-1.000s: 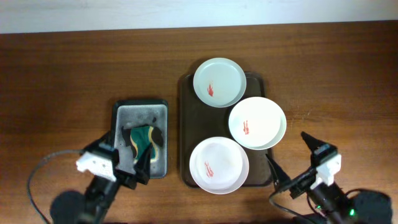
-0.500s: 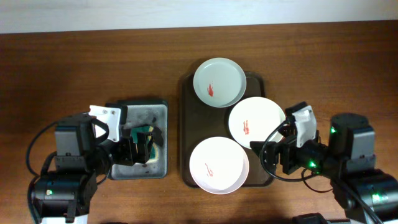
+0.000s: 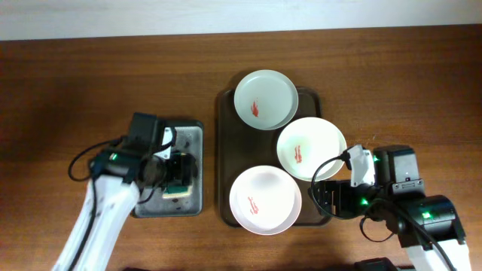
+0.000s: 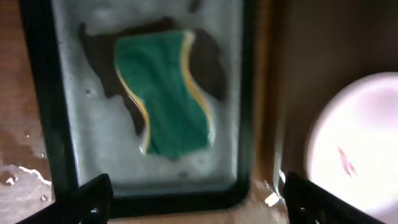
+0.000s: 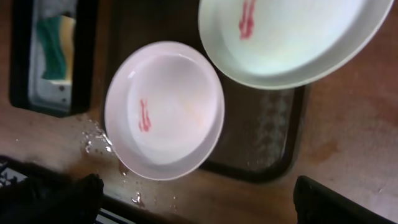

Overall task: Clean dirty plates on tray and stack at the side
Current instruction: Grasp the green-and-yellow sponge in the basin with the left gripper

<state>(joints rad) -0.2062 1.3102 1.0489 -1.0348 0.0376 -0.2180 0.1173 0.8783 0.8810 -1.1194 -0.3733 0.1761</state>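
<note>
Wooden desk [image 3: 75, 75] carries dark brown tray [image 3: 239, 147], reaching under right pincer [image 5: 199, 202], which is spread wide and empty. Three red-smeared white plates on tray: near plate [image 5: 165, 112] just ahead of right pincer, middle plate [image 5: 292, 37] beyond, overhanging rim, far plate [image 3: 265, 99] farthest. Small grey tray [image 4: 93, 134] below left pincer [image 4: 196, 202], also spread and empty; green sponge [image 4: 165, 93] inside, just ahead.

The overhead view is bright, even and sharp, with only soft shadows on the bench [image 3: 75, 83]. The left wrist view is dim and blurred all over; the plate [image 4: 354, 149] at 3 o'clock glows washed-out. The right wrist view is clearer. Water drops [image 5: 96, 140] glint at 8 o'clock, and the right tool [image 5: 196, 202] shows dark, unfocused tips at 5 and 7 o'clock.
</note>
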